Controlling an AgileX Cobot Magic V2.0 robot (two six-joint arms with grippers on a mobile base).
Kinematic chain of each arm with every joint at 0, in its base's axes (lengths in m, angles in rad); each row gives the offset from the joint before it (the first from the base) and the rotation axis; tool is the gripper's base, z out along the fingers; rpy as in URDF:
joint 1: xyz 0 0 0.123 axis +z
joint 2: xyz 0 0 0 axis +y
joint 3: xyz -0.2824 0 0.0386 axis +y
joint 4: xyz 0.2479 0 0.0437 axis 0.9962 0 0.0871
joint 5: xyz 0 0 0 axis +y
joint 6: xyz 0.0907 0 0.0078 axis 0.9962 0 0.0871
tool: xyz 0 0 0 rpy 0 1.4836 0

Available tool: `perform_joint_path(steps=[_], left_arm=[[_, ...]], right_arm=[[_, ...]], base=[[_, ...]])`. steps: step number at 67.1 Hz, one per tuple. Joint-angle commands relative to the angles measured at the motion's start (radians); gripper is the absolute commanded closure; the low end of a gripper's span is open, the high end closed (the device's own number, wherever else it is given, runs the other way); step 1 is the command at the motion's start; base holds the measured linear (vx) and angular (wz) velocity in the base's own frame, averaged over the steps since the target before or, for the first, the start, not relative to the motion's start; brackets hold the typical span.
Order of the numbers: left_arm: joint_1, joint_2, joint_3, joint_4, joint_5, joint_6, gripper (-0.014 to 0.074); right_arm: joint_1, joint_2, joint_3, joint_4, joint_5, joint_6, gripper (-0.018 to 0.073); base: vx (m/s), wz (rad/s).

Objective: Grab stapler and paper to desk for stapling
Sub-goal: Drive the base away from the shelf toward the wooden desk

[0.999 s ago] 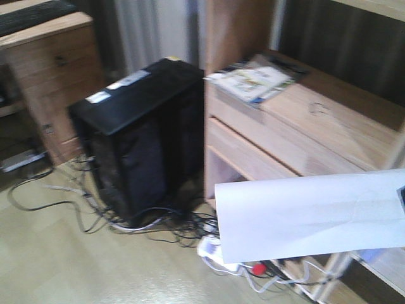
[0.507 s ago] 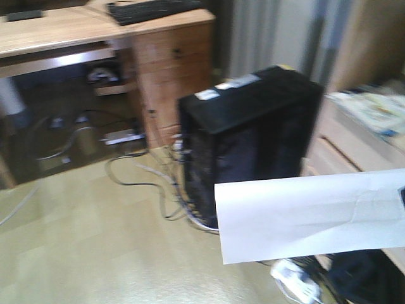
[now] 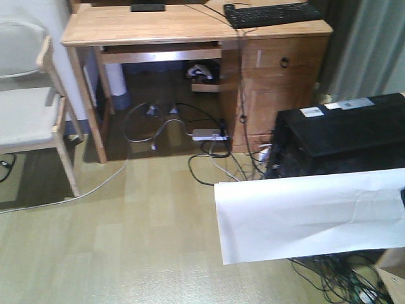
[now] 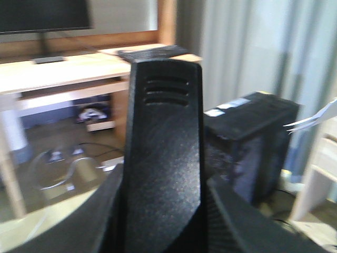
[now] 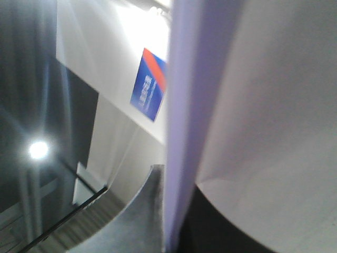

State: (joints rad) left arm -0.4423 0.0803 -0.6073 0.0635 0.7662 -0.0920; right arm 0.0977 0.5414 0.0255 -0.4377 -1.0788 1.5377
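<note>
In the left wrist view the black stapler (image 4: 163, 132) stands upright, filling the middle of the frame, and my left gripper (image 4: 163, 211) is shut on its lower part. The white paper (image 3: 310, 215) hangs flat in the air at the lower right of the front view. The right wrist view shows that sheet (image 5: 263, 105) edge-on, pinched in my shut right gripper (image 5: 174, 211). The light-wood desk (image 3: 158, 25) stands ahead at the top of the front view, some way off across the floor. It shows too in the left wrist view, a pale desk (image 4: 63, 71) at the left.
A black computer tower (image 3: 342, 133) stands on the floor at the right, just behind the paper. Loose cables (image 3: 209, 158) lie under and in front of the desk. A wooden chair (image 3: 25, 107) is at the left. A black keyboard (image 3: 272, 14) lies on the desk above its drawers (image 3: 285, 88).
The front view has swung left: the shelf unit left the frame, the tower slid right, and the desk and chair came into view. The paper keeps its place in the frame.
</note>
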Motion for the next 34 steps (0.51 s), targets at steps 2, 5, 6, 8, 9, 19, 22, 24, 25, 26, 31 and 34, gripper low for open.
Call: perform_joint_path(steps=[2,5,6,8,9,19,22,24,25,26,31,34], left_arm=[[-0.003,0.017,-0.026,0.001,-0.115,-0.002,0.0603],[-0.003,0.017,-0.026,0.001,-0.115,-0.002,0.0603],[-0.003,0.017,-0.026,0.001,-0.115,-0.002,0.0603],[-0.003,0.017,-0.026,0.001,-0.115,-0.002,0.0603],[-0.003,0.017,-0.026,0.001,-0.115,-0.002,0.0603],[-0.003,0.017,-0.026,0.001,-0.115,-0.002,0.0603],[-0.003,0.017,-0.026,0.001,-0.115,-0.002,0.0603],[-0.003,0.017,-0.026,0.001,-0.115,-0.002,0.0603],[-0.003,0.017,-0.026,0.001,-0.115,-0.002,0.0603],[-0.003,0.017,-0.026,0.001,-0.115,-0.002,0.0603],[-0.003,0.017,-0.026,0.001,-0.115,-0.002,0.0603],[-0.003,0.017,-0.026,0.001,-0.115,-0.002,0.0603]], right_arm=[[0.000,0.005,0.025,0.017,-0.055,-0.006,0.0566],[0.000,0.005,0.025,0.017,-0.055,-0.006,0.0566],[0.000,0.005,0.025,0.017,-0.055,-0.006,0.0566],[0.000,0.005,0.025,0.017,-0.055,-0.006,0.0566],[0.000,0.005,0.025,0.017,-0.055,-0.006,0.0566],[0.000,0.005,0.025,0.017,-0.055,-0.006,0.0566],[0.000,0.005,0.025,0.017,-0.055,-0.006,0.0566],[0.000,0.005,0.025,0.017,-0.055,-0.006,0.0566],[0.000,0.005,0.025,0.017,-0.055,-0.006,0.0566],[0.000,0.005,0.025,0.017,-0.055,-0.006,0.0566],[0.000,0.005,0.025,0.017,-0.055,-0.006,0.0566],[0.000,0.005,0.025,0.017,-0.055,-0.006,0.0566]], base=[[0.10,0.41],[0.10,0.40],[0.11,0.38],[0.11,0.36],[0.11,0.35],[0.13,0.31],[0.14,0.26],[0.15,0.24],[0.15,0.23],[0.15,0.22],[0.16,0.19],[0.17,0.17]])
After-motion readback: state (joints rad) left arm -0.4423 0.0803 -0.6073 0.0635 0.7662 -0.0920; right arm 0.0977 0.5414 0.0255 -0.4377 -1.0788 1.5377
